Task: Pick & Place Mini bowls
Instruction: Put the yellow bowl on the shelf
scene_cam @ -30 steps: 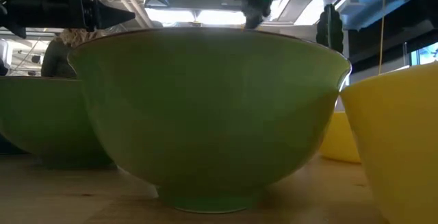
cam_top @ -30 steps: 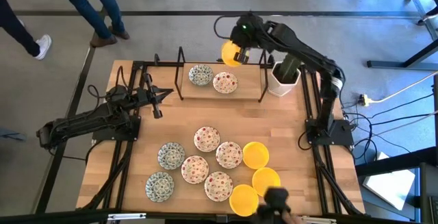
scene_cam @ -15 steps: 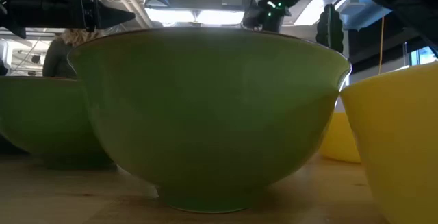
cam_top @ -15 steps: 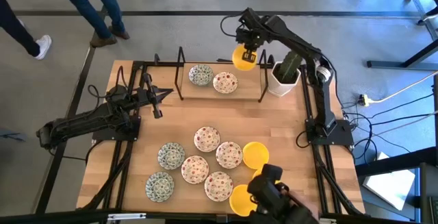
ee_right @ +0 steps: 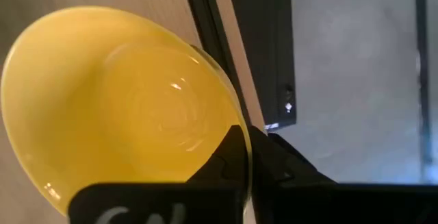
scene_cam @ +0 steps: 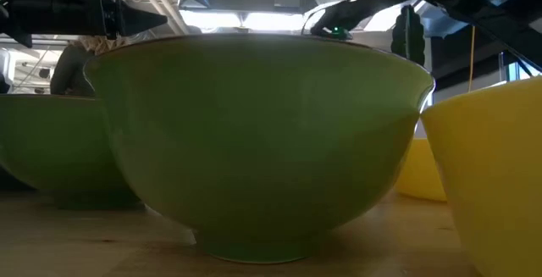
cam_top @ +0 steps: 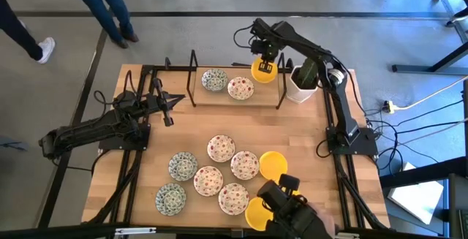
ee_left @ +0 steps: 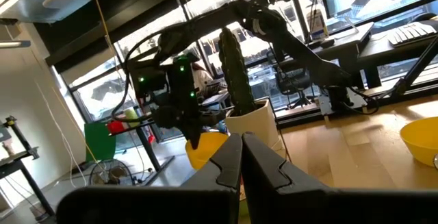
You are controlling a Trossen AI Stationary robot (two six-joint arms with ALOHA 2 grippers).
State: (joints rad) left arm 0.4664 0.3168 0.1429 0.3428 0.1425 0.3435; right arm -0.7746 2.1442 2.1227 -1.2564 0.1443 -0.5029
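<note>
**Q:** Where was the bowl being moved, and what held it?

**A:** The right pincer (cam_top: 264,66) was clamped tight on the rim of a small, round, plain yellow bowl (cam_top: 263,70), carried in the air at the bench's one o'clock edge. In the right wrist view the two dark fingers pinched that rim (ee_right: 239,157), with the bowl's hollow facing the camera.

**Q:** What did the coming move turn on?

**A:** The black wire rack (cam_top: 235,95) lay at about seven o'clock from the held bowl, just beside it. A green-blue patterned bowl (cam_top: 214,79) and a red-speckled bowl (cam_top: 240,88) already sat there, so the free spot was on the rack's right end, nearest the right arm. The white pot with a cactus (cam_top: 303,85) stood close by at four o'clock.

**Q:** And the other arm?

**A:** The left pincer (cam_top: 169,106) waited closed and empty at nine o'clock, well apart.

**Q:** What differed from a second earlier?

**A:** The yellow bowl had shifted rightward and slightly nearer the rack. The remaining bowls at six o'clock lay unchanged.
</note>
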